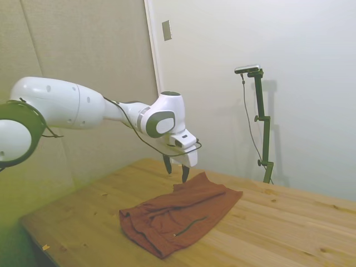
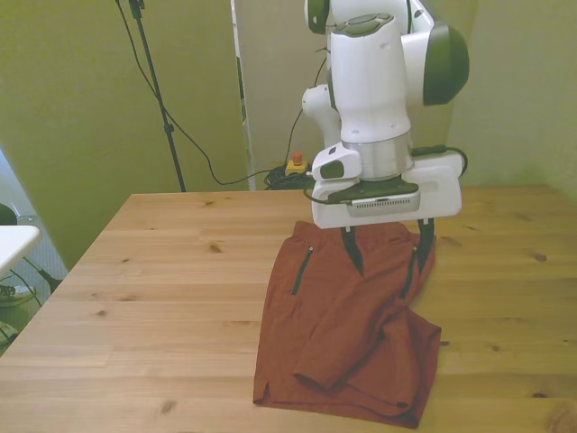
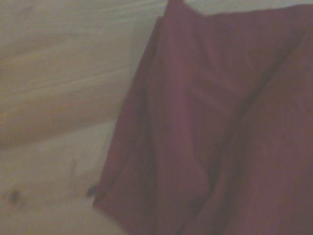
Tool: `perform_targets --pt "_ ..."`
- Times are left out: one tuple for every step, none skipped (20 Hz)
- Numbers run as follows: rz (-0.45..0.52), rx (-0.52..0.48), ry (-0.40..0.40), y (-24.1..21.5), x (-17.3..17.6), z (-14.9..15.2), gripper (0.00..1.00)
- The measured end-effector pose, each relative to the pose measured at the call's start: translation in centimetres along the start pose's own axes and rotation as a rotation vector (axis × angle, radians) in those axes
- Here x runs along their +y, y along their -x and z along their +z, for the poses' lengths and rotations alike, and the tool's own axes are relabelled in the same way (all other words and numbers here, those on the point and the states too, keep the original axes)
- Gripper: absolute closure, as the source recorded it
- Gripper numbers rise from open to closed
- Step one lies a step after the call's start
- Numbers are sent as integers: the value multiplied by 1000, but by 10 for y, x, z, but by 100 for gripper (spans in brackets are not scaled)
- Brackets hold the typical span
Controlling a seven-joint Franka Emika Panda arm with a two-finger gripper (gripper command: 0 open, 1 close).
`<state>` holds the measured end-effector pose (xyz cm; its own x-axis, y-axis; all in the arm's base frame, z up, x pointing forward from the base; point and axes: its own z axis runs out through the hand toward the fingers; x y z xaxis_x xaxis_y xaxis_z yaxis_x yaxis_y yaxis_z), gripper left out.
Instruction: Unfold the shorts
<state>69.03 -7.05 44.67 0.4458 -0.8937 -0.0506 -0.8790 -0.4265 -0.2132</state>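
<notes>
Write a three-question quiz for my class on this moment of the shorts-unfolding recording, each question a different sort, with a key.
1. True or false: the gripper is clamped on the shorts.
2. Multiple choice: where are the shorts? A) hanging from the gripper B) lying on the table C) draped over the table's edge
3. Fill in: toward the near edge in the front view, one leg of the shorts is still ____ over the rest.

Key:
1. False: the fingers are spread wide, above the fabric.
2. B
3. folded
</notes>
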Motion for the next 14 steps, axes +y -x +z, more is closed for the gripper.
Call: perform_targets --pt "49 9 0 -10 0 2 0" --pt "98 17 1 -19 2 4 0" --pt "148 24 3 -29 4 7 0" --pt "198 31 4 -38 6 10 0" --pt "250 37 7 -46 8 14 0" --pt "301 43 10 -53 9 19 0" --pt "351 50 14 -59 10 23 0" --pt "402 61 20 -65 11 28 0" --pt "442 71 24 -70 11 31 0" --pt "464 76 26 -74 11 36 0" --pt "472 78 27 -78 10 39 0" --pt "473 79 28 -81 8 42 0" --pt "472 80 31 -83 6 46 0" --pt "470 79 36 -84 4 49 0"
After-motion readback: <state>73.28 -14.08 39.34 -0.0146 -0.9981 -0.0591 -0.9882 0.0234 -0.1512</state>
